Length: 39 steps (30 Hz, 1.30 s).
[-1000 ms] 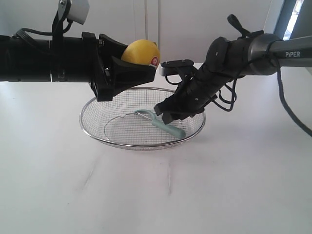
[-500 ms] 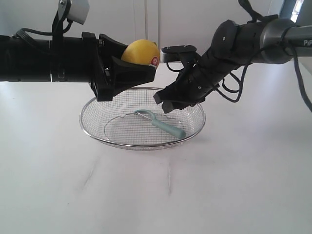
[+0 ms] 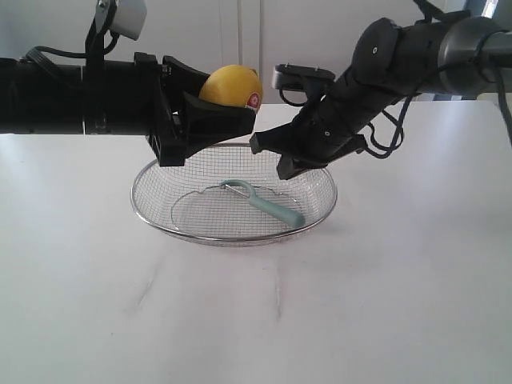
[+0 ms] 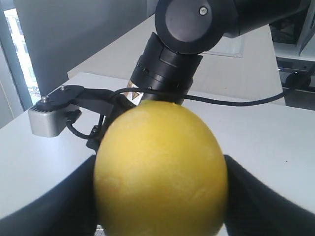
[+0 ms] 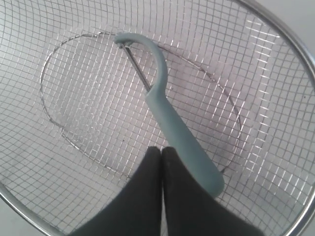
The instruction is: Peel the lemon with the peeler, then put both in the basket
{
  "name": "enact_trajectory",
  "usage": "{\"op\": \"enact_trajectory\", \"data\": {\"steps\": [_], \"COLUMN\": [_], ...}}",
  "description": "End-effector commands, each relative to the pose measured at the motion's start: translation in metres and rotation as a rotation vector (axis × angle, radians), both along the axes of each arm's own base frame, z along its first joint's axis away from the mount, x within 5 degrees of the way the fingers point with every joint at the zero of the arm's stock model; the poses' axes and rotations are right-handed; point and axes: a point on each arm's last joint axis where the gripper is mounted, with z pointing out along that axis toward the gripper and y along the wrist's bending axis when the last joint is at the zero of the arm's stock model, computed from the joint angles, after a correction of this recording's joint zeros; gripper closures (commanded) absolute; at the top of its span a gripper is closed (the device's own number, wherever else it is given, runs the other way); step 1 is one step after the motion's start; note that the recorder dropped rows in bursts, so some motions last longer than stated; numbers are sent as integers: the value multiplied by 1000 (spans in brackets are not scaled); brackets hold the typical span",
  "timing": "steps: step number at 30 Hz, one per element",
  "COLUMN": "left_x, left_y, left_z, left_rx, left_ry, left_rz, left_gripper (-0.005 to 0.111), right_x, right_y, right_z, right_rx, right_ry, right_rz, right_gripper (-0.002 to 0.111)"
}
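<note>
One lemon [image 3: 230,82] sits clamped between the jaws of the left gripper [image 3: 226,108], held in the air above the rear left rim of the single basket [image 3: 232,242]. One peeler [image 3: 266,205] lies loose on the mesh floor inside that basket. The right gripper [image 5: 161,153] hangs above the peeler's handle, its two fingers pressed together on nothing

You are looking at a plain yellow lemon [image 3: 228,85] with finely dimpled skin and a small white-and-red sticker [image 3: 254,100]. The left gripper [image 3: 240,96] is matte black, and the right gripper [image 5: 161,157] is the same black. The peeler [image 5: 172,128] has a pale teal-green handle and loop and a thin grey metal blade. The basket [image 3: 232,242] is silver wire in a fine square grid, with a shiny rim. The worktop [image 3: 384,304] is plain white.
</note>
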Motion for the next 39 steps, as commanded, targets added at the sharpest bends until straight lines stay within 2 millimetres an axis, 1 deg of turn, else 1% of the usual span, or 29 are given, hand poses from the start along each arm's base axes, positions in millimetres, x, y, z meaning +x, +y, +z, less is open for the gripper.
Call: {"op": "enact_trajectory", "data": {"steps": [1,5,12,20,24,27,35,39], "left_x": [-3,-3,-3,-3,-3,-3,-3,-3], "left_y": [1,1,1,1,1,1,1,1], "left_z": [5,5,5,5,5,5,5,5], "left_rx": [-30,-30,-30,-30,-30,-30,-30,-30], "left_ry": [0,0,0,0,0,0,0,0], "left_rz": [-7,-7,-7,-7,-7,-7,-7,-7], "left_gripper": [107,107,107,107,107,107,107,107], "right_x": [-2,-7,-16,-32,-35,-36,-29,-25], "right_y": [-2,-3,-10,-25,-32,-40,-74,-95], "right_z": [9,18,37,49,53,55,57,53], "right_rx": [6,9,-2,-128,-171,-170,-172,-157], "right_ry": [-2,6,31,115,134,150,198,225], "right_rz": [-7,-1,-85,-136,-165,-193,-281,-338], "right_gripper": [108,108,108,108,108,108,108,108]}}
